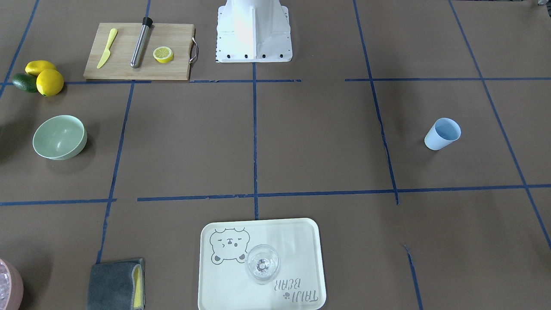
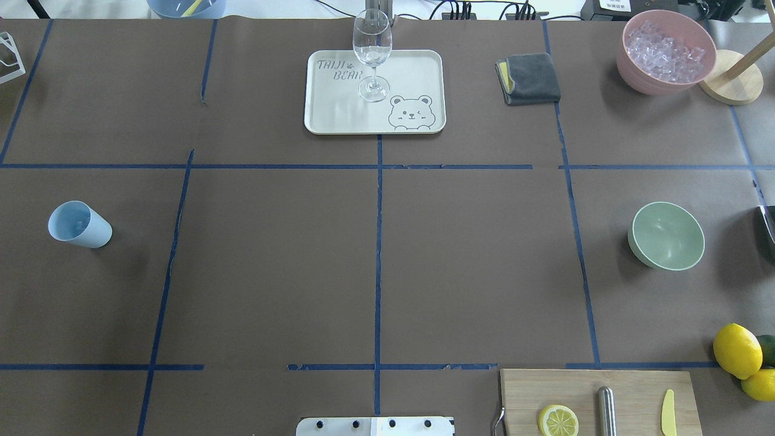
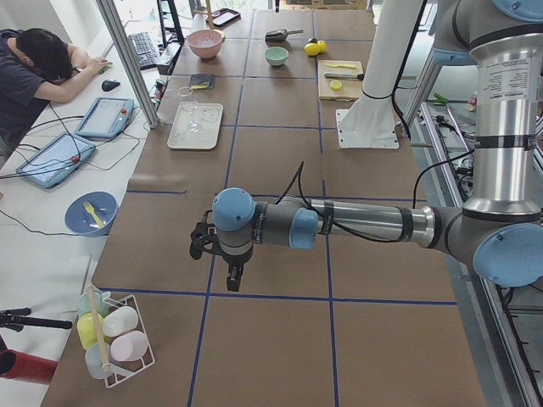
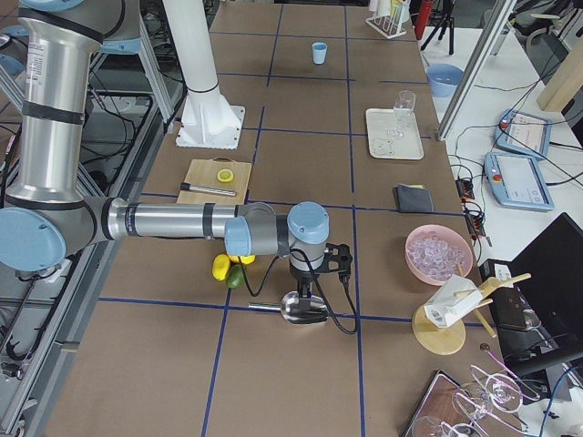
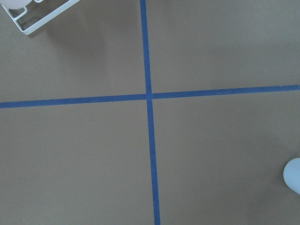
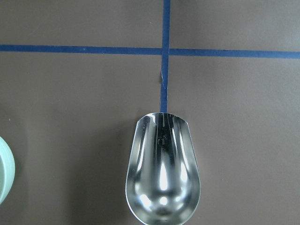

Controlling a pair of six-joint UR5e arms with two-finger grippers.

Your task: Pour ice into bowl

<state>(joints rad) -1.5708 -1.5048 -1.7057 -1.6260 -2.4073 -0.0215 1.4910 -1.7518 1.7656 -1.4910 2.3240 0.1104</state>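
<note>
Sitting empty, the bowl (image 2: 642, 251) lies near the right claw (image 4: 305, 287), not touching.

Bowl (image 6: 3, 168) cropped to sliver (right wrist view), scoop (image 6: 161, 173) cut off

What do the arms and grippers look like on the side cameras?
The left arm and right arm are silver tubes with grey joints and round light blue caps. Black cables loop to the small black left gripper and right gripper.
</note>
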